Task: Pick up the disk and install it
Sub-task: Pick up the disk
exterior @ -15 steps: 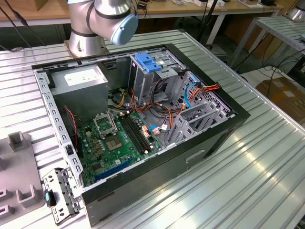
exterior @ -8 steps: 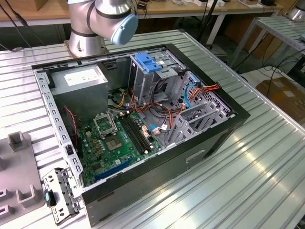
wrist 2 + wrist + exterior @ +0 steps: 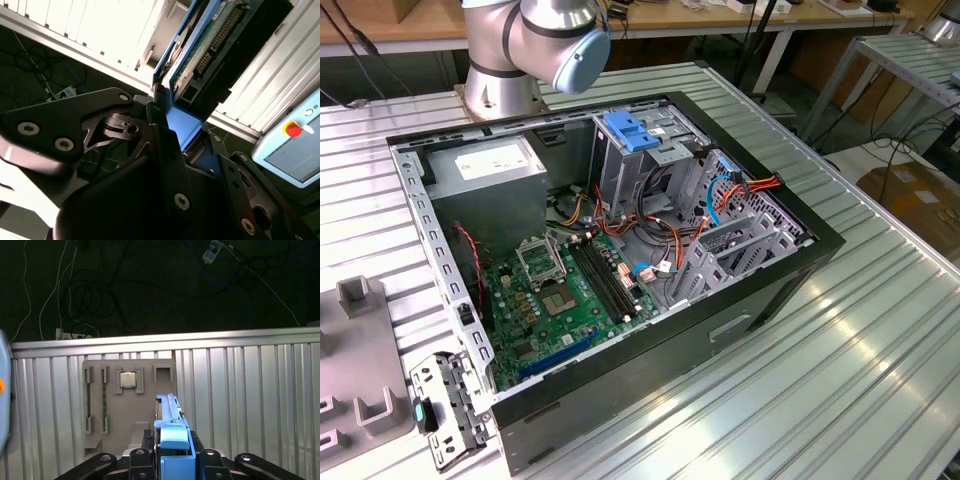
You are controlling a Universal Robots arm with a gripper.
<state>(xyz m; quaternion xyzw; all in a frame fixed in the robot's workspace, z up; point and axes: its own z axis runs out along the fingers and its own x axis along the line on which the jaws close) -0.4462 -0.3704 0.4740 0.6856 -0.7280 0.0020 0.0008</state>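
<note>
The disk is a flat drive with a green circuit board showing on one face and bright blue rails along its edges. In the second wrist view it stands out from between my black fingers, and my gripper is shut on its blue end. In the first wrist view I see the disk edge-on as a blue rail, held in my gripper above a ribbed metal table. The open computer case lies on its side in the exterior view.
Inside the case are a silver drive cage with a blue clip, a grey box with a white label, a green motherboard and loose cables. A grey parts holder lies below the disk. A pendant with a red button is nearby.
</note>
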